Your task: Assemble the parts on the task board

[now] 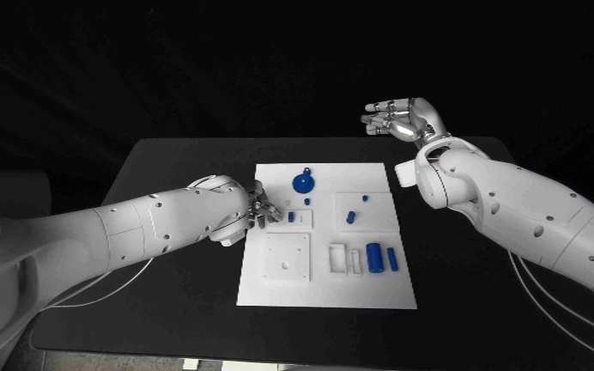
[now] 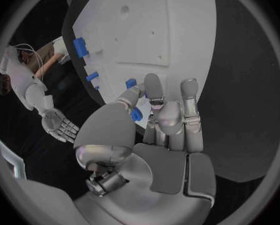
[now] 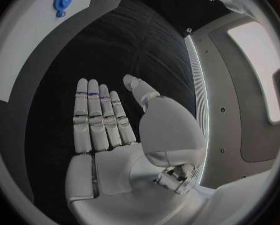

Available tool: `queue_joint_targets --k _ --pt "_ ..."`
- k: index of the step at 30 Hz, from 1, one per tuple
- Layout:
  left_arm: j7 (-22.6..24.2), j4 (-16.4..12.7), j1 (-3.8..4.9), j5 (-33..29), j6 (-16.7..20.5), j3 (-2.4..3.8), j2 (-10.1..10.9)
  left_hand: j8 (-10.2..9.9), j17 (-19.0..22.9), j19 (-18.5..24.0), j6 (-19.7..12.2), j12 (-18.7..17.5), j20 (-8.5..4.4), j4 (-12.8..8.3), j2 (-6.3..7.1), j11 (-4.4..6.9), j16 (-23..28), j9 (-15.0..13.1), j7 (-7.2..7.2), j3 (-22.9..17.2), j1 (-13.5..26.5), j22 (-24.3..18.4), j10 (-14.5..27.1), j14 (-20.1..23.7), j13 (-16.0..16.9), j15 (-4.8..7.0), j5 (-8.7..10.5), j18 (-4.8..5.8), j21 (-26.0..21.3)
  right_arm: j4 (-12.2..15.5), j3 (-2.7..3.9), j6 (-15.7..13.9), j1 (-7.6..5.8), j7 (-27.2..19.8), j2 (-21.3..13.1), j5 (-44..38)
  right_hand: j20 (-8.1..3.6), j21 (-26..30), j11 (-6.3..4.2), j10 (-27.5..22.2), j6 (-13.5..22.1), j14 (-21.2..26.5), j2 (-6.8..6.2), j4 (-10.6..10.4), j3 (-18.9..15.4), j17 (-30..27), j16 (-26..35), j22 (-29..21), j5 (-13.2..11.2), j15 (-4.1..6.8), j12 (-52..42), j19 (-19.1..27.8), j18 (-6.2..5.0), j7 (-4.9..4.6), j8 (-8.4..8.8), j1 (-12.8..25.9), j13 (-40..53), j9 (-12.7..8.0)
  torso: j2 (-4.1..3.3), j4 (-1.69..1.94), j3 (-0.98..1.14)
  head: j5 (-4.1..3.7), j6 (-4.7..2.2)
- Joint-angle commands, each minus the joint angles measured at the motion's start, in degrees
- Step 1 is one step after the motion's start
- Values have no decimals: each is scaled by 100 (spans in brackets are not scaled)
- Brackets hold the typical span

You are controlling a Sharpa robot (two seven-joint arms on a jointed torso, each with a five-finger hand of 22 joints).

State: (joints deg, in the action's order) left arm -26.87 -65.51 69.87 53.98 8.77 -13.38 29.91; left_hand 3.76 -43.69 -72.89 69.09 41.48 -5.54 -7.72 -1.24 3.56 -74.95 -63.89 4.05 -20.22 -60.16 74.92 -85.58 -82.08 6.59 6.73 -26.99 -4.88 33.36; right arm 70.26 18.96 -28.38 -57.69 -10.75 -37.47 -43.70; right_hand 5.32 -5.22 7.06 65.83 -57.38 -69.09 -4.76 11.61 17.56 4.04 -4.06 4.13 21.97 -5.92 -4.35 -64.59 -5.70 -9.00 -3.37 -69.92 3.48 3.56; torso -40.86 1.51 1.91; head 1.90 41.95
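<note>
Left hand (image 1: 254, 208) pinching a small blue part (image 2: 135, 114) at task board (image 1: 279, 289) edge, could slip w/ thin grip; right hand (image 1: 403, 118) splayed, holding nothing.

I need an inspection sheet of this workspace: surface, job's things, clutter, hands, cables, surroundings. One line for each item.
Surface: black table.
Job's things: white task board at the table's middle; blue parts on it, among them a round disc and a cylinder.
Clutter: nothing seen.
Hands: left hand at the board's left edge, fingertips at a small blue part, grip uncertain; right hand raised beyond the table, open, empty.
Cables: thin pale cables under the arms.
Surroundings: dark.
</note>
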Motion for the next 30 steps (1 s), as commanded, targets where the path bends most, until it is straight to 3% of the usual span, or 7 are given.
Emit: queue_joint_targets --k 1,13,30 --pt "-81 -8 -67 -36 -301 -38 -40 30 -4 -4 672 7 27 -299 -91 152 -24 9 -646 -283 -29 105 -128 -8 6 46 7 -34 18 5 1 83 4 -47 6 -12 12 39 -10 -28 2 43 -7 -1 38 -9 16 -5 37 -12 20 12 -27 0 -15 54 -8 -3 1 1 5 3 2" --pt "-117 83 -67 -70 -539 -38 -103 32 57 11 698 8 -7 -147 -86 128 15 33 -654 -146 63 100 -128 0 19 46 161 16 -10 4 1 83 5 -45 11 -12 12 39 -10 -28 2 43 -7 -1 38 -9 16 -5 37 -12 20 12 -27 0 -15 54 -8 -3 2 -1 6 5 12" --pt "-94 143 -66 -90 -566 -38 -135 30 71 -11 714 -1 -64 184 97 141 21 86 -683 71 117 99 -128 -1 45 61 322 97 -71 5 1 81 5 -38 14 -12 12 39 -10 -28 2 43 -7 -1 38 -9 16 -5 37 -12 20 12 -27 0 -15 54 -8 -3 -1 -1 0 -3 9"
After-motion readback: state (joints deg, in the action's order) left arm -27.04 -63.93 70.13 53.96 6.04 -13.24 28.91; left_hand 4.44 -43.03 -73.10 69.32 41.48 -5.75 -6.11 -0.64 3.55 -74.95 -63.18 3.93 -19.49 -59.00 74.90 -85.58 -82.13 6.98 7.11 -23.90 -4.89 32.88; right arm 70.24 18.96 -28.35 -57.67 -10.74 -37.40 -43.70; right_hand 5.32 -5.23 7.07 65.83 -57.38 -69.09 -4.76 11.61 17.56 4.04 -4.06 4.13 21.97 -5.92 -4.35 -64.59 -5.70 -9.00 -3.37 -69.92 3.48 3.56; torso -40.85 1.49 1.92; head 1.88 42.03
